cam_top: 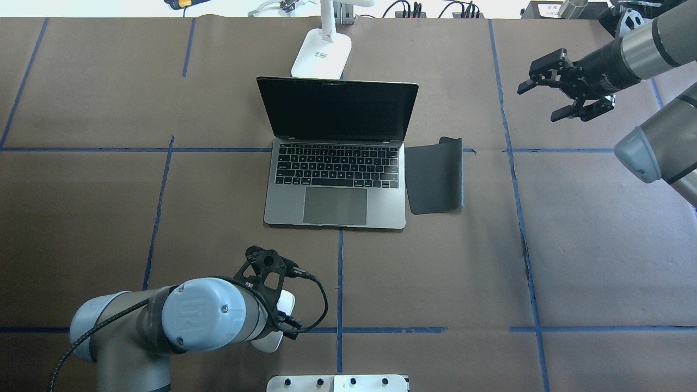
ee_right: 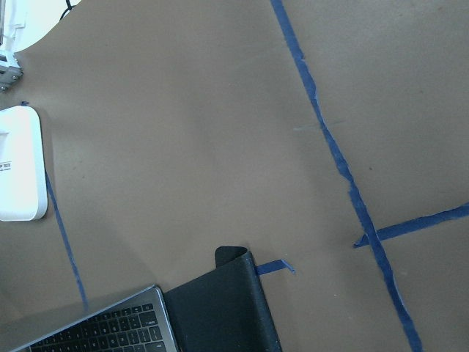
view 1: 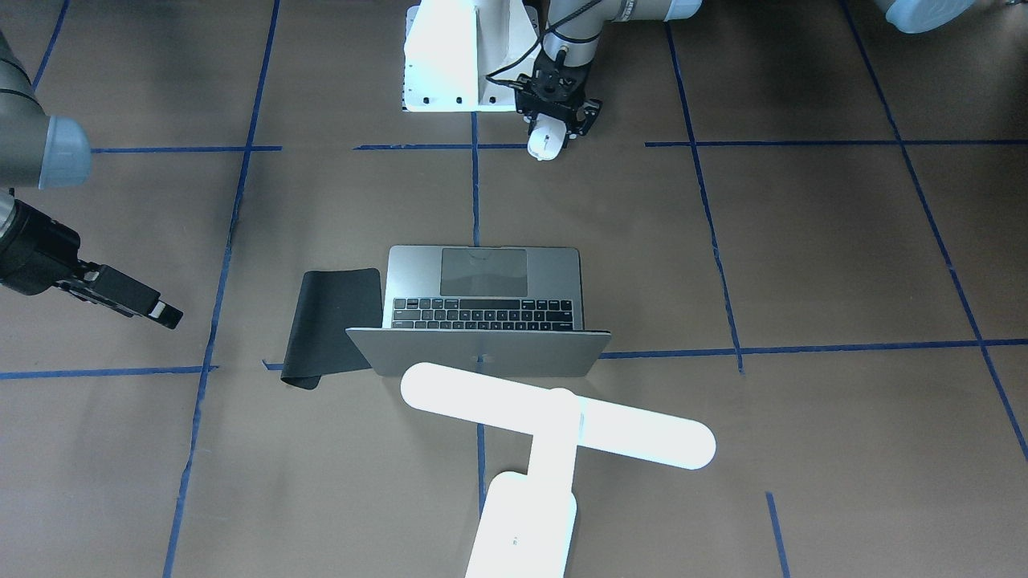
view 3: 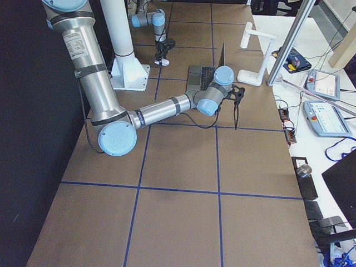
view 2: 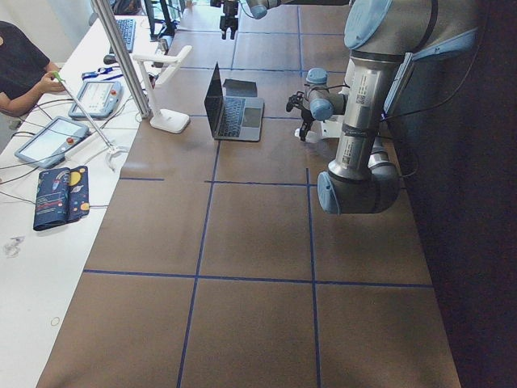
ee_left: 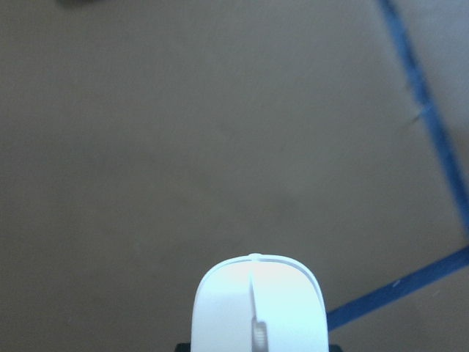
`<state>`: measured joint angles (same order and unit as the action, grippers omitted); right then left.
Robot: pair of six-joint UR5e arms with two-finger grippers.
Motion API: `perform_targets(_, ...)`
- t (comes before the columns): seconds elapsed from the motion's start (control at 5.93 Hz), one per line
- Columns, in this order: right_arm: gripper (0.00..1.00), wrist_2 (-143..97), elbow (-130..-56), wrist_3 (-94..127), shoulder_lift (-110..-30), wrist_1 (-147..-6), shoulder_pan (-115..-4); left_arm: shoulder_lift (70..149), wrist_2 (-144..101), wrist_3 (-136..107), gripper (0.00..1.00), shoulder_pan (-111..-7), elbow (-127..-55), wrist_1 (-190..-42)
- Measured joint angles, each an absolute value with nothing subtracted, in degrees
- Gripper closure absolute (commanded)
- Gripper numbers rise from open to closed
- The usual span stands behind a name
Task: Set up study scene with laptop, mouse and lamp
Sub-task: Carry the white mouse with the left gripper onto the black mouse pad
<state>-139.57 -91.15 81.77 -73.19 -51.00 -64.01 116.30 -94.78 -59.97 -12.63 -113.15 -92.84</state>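
Note:
The grey laptop (cam_top: 337, 204) stands open in the middle of the table, its screen facing me. The white lamp (view 1: 554, 417) stands behind it, its bar head beyond the lid; its base (cam_top: 321, 54) shows in the overhead view. My left gripper (view 1: 552, 132) is shut on the white mouse (view 1: 544, 144) close to the table near my base. The mouse fills the bottom of the left wrist view (ee_left: 258, 308). My right gripper (cam_top: 542, 102) is open and empty, above the table to the right of the laptop.
A black mat (cam_top: 435, 174) lies against the laptop's right side, with its far edge curled up. My white bolted pedestal (view 1: 458, 56) stands at the near edge beside the left gripper. Blue tape lines cross the brown table. Operators' tablets and cables lie along the far side (view 2: 48, 137).

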Motion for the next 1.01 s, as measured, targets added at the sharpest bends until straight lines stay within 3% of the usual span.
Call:
perform_targets(0.67,0.0,-139.6,-93.7,78.8,-78.0,-51.0,-66.2,137.6,-95.5,-60.4,0.9,-19.6,-94.3,-93.6)
perform_targets(1.01,0.0,-139.6,-94.0,77.7,-79.5,-51.0,-66.9,151.1,-95.6,-62.5,0.9,-21.6,-75.2,-99.6)
